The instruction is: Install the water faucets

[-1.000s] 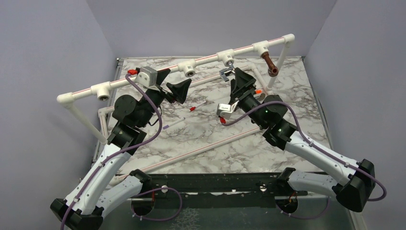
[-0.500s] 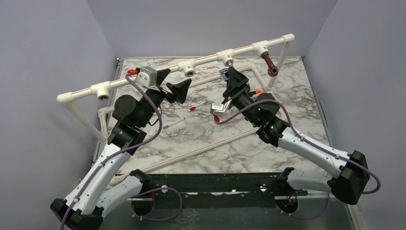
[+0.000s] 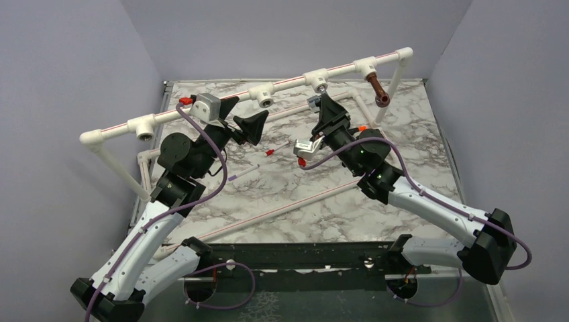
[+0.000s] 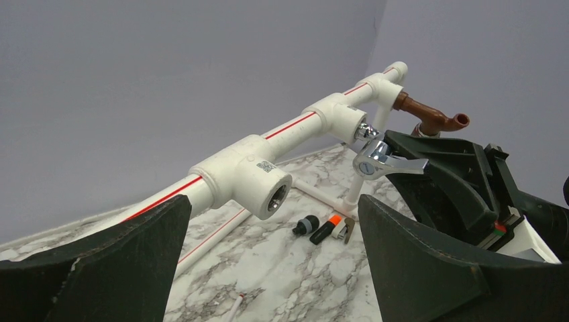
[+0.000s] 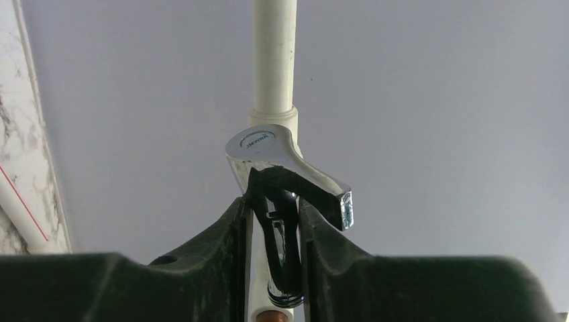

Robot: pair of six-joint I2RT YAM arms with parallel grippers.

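Observation:
A shiny chrome faucet (image 3: 313, 101) hangs with its threaded end at a white tee socket (image 3: 317, 80) of the raised pipe. My right gripper (image 3: 322, 109) is shut on it. In the right wrist view its black fingers (image 5: 225, 235) clasp the chrome faucet (image 5: 268, 151) below the lever handle, and my right gripper (image 5: 272, 204) points about level. The reddish-brown faucet (image 3: 377, 89) sits in the tee further right. My left gripper (image 3: 240, 115) stands open and empty just before another tee socket (image 4: 258, 182). From there I see the chrome faucet (image 4: 377, 159) and brown faucet (image 4: 433, 119).
The white pipe frame (image 3: 201, 111) crosses the marble table on thin legs, with an open tee (image 3: 143, 127) at the left. On the table lie a red-tipped stick (image 3: 271, 152), a purple-tipped stick (image 3: 241, 174), the frame's red-striped base pipes and small black and orange parts (image 4: 322, 228).
My right gripper has slid left onto the chrome faucet and its jaws have closed around it. The left arm has stayed still.

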